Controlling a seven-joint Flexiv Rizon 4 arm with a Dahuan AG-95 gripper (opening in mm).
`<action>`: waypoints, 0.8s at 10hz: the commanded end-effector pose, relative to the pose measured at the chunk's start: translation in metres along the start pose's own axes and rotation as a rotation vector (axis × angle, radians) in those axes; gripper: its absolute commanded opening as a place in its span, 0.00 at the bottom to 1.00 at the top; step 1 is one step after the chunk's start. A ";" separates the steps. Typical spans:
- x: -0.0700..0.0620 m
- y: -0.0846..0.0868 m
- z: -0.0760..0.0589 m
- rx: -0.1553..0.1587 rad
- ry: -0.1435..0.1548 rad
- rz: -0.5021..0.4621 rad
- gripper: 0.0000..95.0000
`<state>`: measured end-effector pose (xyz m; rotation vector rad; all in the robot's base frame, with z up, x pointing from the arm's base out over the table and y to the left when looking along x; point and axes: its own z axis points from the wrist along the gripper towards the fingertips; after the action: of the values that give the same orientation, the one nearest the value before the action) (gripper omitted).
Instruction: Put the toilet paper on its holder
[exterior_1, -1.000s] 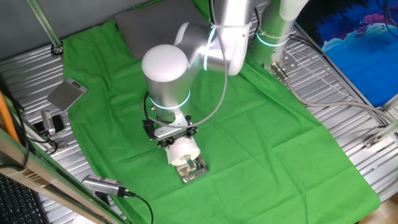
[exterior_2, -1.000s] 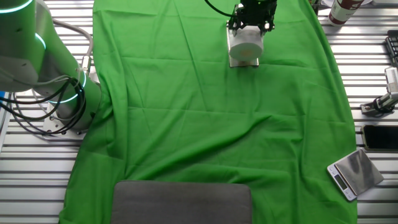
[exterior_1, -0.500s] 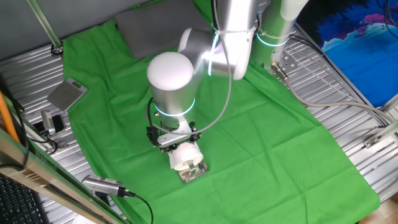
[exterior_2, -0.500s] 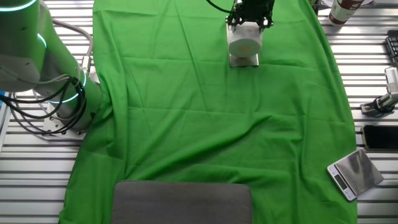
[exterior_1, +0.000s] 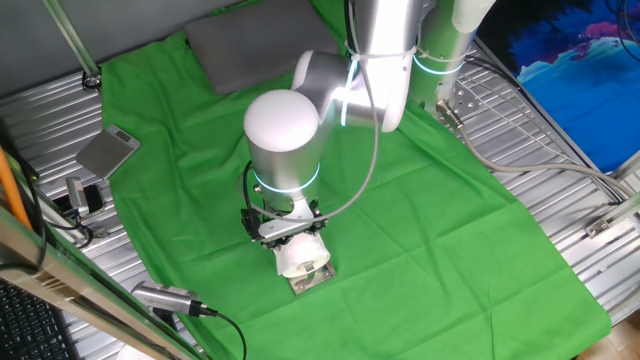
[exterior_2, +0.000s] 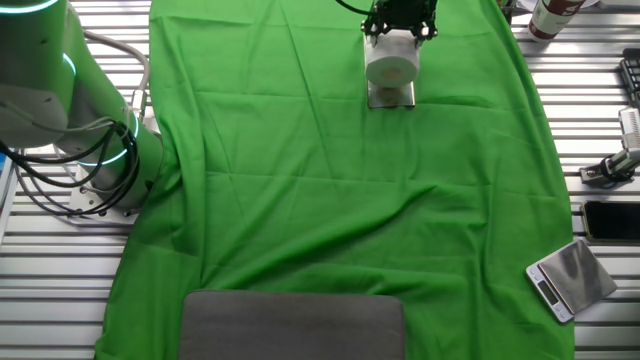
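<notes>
The toilet paper (exterior_1: 301, 258) is a small white roll with a hollow core facing the camera in the other fixed view (exterior_2: 391, 63). My gripper (exterior_1: 292, 240) is shut on it from above, its black fingers (exterior_2: 378, 22) at the roll's top. The roll hangs right over the chrome holder (exterior_1: 316, 280), which lies on the green cloth (exterior_1: 420, 230) near its front edge. In the other fixed view the holder (exterior_2: 391, 98) shows just below the roll. I cannot tell whether the roll is on the bar; the roll hides the bar.
A dull grey plate (exterior_1: 250, 42) lies at the cloth's far end, also in the other fixed view (exterior_2: 293, 324). A small metal scale (exterior_1: 108, 152) and a black clamp (exterior_1: 82, 195) sit on the slatted table. The arm's base (exterior_2: 95, 150) stands beside the cloth.
The gripper with the roll has shifted a little along the holder, toward the cloth's front edge; the roll now covers more of the holder.
</notes>
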<state>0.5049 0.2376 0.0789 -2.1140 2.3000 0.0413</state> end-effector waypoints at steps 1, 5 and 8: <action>0.000 0.000 0.000 0.002 0.003 -0.022 0.00; 0.000 0.000 0.000 0.005 -0.001 -0.036 0.00; 0.000 0.000 0.000 0.008 -0.006 -0.068 0.00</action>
<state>0.5046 0.2375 0.0789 -2.1835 2.2160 0.0376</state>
